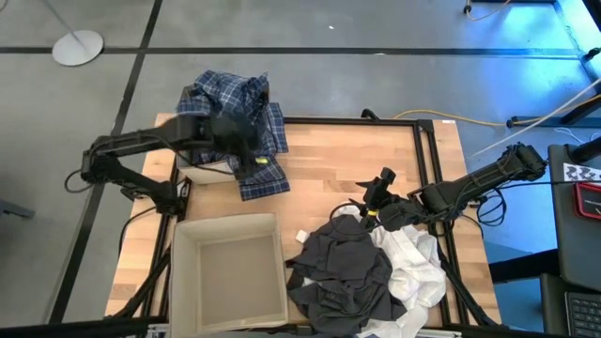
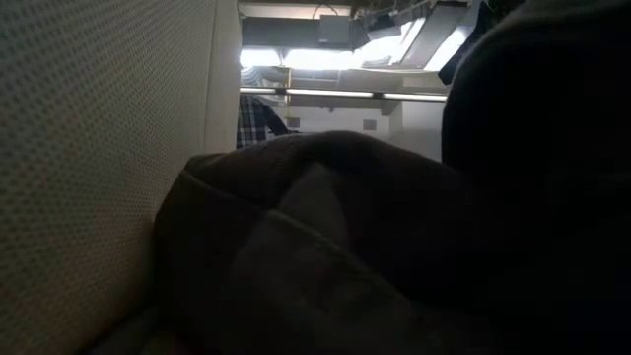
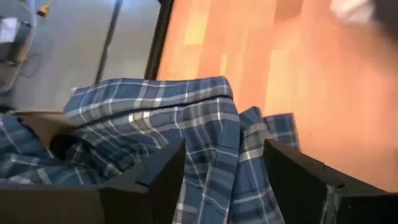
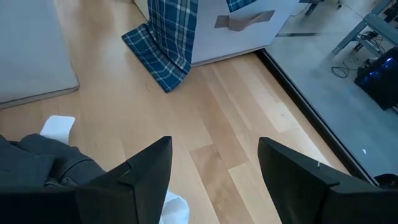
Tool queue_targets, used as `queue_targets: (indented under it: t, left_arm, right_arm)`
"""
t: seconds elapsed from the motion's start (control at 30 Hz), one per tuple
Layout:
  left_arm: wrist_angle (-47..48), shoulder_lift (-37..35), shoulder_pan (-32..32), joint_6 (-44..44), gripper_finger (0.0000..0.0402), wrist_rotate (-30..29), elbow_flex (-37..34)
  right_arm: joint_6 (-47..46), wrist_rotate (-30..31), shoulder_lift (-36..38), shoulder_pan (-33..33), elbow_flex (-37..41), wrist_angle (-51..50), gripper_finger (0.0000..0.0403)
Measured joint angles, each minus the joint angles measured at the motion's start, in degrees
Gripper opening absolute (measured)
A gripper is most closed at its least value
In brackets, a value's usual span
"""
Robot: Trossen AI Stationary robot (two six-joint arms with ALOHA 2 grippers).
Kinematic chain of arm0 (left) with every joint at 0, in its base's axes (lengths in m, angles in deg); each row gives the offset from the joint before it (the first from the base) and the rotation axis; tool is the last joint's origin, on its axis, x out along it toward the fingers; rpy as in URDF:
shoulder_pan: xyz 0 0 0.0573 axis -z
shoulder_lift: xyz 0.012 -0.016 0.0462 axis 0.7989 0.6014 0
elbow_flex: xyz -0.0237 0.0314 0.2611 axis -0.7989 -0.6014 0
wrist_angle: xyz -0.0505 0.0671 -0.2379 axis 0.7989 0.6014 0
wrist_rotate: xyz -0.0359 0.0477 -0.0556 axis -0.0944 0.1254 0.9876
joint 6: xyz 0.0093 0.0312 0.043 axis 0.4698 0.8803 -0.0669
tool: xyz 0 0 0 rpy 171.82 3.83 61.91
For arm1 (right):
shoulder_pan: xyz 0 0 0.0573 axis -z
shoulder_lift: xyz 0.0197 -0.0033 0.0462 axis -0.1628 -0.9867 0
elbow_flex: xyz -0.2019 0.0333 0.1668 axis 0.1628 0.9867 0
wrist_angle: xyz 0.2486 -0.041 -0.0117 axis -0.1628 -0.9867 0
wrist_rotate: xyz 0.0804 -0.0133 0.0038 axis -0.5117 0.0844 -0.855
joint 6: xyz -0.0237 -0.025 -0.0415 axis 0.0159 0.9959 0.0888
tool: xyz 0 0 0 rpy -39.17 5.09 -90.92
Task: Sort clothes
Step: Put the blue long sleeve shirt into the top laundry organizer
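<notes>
A blue-and-white plaid shirt lies heaped on a beige box at the table's far left; one end hangs down the box's side onto the wood. My left gripper is open right over this shirt. A dark grey garment and white ones lie piled at the near right. My right gripper is open and empty above bare wood, just beyond the pile's far edge. No dark green garment shows. My left gripper stands open over the plaid shirt's hanging part, slanting down from the table's left. Whether its fingers touch the cloth I cannot tell.
An empty beige fabric box stands at the near left, beside the pile. In the low view its wall and the dark grey cloth fill the picture. Bare wood lies between the far box and the pile.
</notes>
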Motion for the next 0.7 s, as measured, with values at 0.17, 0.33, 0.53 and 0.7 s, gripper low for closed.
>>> queue_targets:
  t: [0.17,0.33,0.53,0.7]
  left_arm:
    - [-0.7,2.0,2.9,0.1,0.0208,-2.0,-2.1]
    - [-2.2,2.8,3.3,1.0,0.0208,-2.4,-5.1]
    - [-3.5,2.8,3.4,2.4,0.0181,-7.8,-7.2]
    - [-3.6,3.1,3.2,3.1,0.0131,-8.0,-7.3]
  right_arm:
    - [0.0,-0.1,0.0,0.0,0.0,0.0,0.0241]
    - [1.1,0.2,0.0,0.0,0.0,0.4,0.0241]
    - [1.4,0.5,0.0,0.0,0.0,0.7,0.0241]
    - [1.5,0.5,0.0,0.0,0.0,0.7,0.0241]
